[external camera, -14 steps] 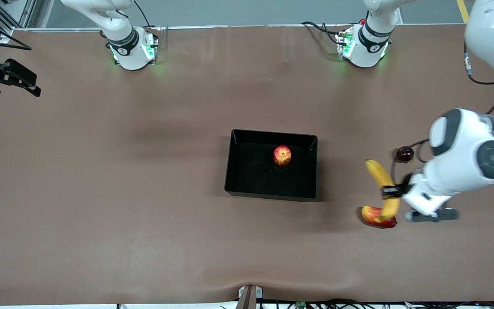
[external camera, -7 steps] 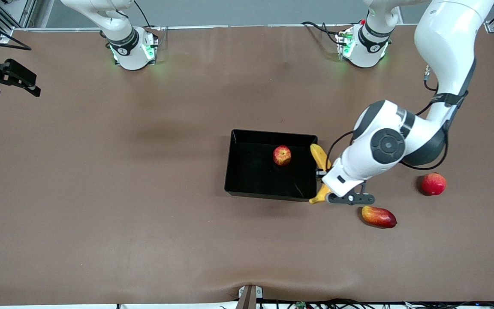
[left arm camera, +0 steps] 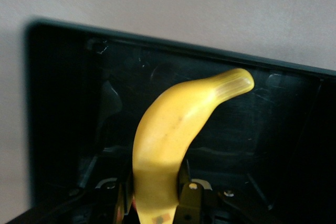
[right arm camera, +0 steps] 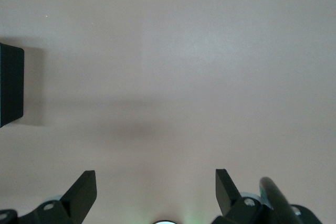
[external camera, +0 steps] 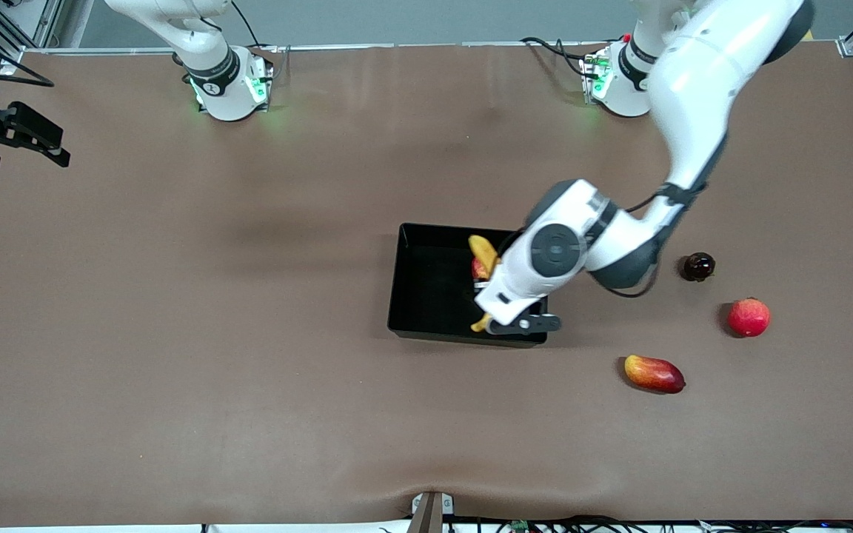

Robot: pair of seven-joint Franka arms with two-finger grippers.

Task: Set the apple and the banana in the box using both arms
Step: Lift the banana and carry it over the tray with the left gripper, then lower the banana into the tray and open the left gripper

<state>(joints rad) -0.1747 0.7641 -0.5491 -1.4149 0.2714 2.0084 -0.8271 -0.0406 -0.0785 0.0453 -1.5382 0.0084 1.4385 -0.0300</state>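
Observation:
The black box (external camera: pixel 430 295) lies mid-table. My left gripper (external camera: pixel 489 290) hangs over its end toward the left arm, shut on the yellow banana (external camera: pixel 483 253) at its middle. The banana points across the box, with one end past each side of the fingers. In the left wrist view the banana (left arm camera: pixel 173 135) juts out over the box floor (left arm camera: pixel 68 108) between the fingers (left arm camera: pixel 187 184). Only a red sliver of the apple (external camera: pixel 477 271) shows in the box, under the banana. My right gripper (external camera: pixel 56 148) waits open at the right arm's end of the table, over bare table (right arm camera: pixel 156 184).
Toward the left arm's end of the table lie a red-yellow mango-shaped fruit (external camera: pixel 654 373), a pinkish-red round fruit (external camera: pixel 748 317) and a small dark round fruit (external camera: pixel 698 266). A corner of the box (right arm camera: pixel 10 85) shows in the right wrist view.
The left arm has carried the banana from above the mango-shaped fruit across to over the box. The apple is now mostly covered. The right arm has not moved.

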